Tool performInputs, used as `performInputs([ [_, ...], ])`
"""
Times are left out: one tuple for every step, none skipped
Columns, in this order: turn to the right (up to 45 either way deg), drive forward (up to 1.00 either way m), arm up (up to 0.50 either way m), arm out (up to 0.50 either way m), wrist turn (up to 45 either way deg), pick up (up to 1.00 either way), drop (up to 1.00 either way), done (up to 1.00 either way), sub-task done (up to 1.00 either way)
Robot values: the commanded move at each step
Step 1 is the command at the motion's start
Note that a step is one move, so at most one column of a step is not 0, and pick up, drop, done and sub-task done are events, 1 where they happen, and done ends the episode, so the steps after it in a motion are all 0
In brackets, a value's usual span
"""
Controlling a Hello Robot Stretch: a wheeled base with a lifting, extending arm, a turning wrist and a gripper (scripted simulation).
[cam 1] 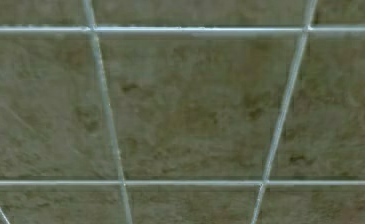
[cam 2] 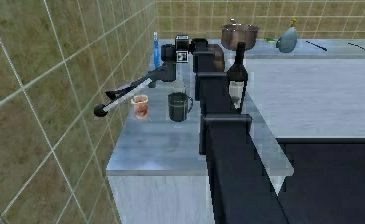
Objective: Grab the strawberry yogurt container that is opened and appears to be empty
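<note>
A small pinkish cup [cam 2: 140,105], the shape of a yogurt container with its top off, stands on the pale counter [cam 2: 160,145] by the tiled wall. My arm [cam 2: 225,130] rises from the bottom edge to two white marker squares [cam 2: 183,43]. From there the gripper [cam 2: 103,106] slants down to the left, its thin fingers [cam 2: 125,93] passing just above the cup and ending by the wall. I cannot tell whether it holds anything.
A dark green mug [cam 2: 177,105] stands right of the cup. A dark wine bottle [cam 2: 238,72] is beside the arm. Farther back are a blue bottle [cam 2: 155,46], a brown pot [cam 2: 240,35] and a grey bowl-like thing [cam 2: 287,41]. Olive tiled wall [cam 1: 190,100] stands close ahead.
</note>
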Motion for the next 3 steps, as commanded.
performInputs([
  [0.0,0.00,0.00,0.00,45.0,0.00,0.00,0.00,0.00],
  [0.0,0.00,0.00,0.00,18.0,0.00,0.00,0.00,0.00],
  [0.0,0.00,-0.16,0.00,0.0,0.00,0.00,0.00,0.00],
])
